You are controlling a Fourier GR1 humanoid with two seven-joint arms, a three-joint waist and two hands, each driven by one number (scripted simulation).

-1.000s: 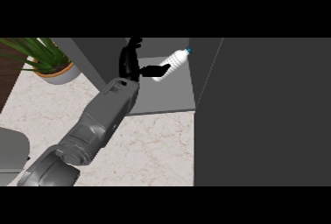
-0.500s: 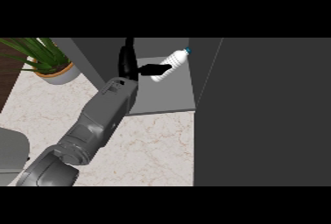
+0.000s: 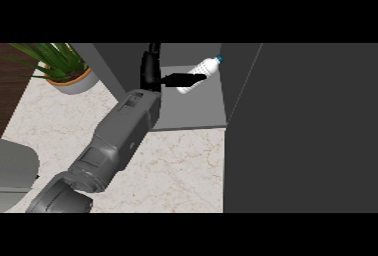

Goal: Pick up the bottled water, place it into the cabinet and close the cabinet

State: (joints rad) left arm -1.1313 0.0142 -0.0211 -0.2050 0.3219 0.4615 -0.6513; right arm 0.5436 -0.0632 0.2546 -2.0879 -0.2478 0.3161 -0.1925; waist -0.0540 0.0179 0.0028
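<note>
The bottled water is a white bottle with a blue cap, lying tilted inside the open cabinet with its cap toward the back right. My left hand is inside the cabinet just left of the bottle. Its fingers are straight and point toward the back, and its thumb reaches right and overlaps the bottle's lower end. The grey left forearm runs down to the lower left. The cabinet's grey shelf shows below the bottle. My right hand is in no view.
The cabinet's dark panel fills the right side of the view. A potted green plant stands at the back left on the marble counter. A grey rounded shape sits at the left edge.
The left hand has shifted only slightly inside the cabinet. The bottle stays at about the same place, tilted on the shelf.
</note>
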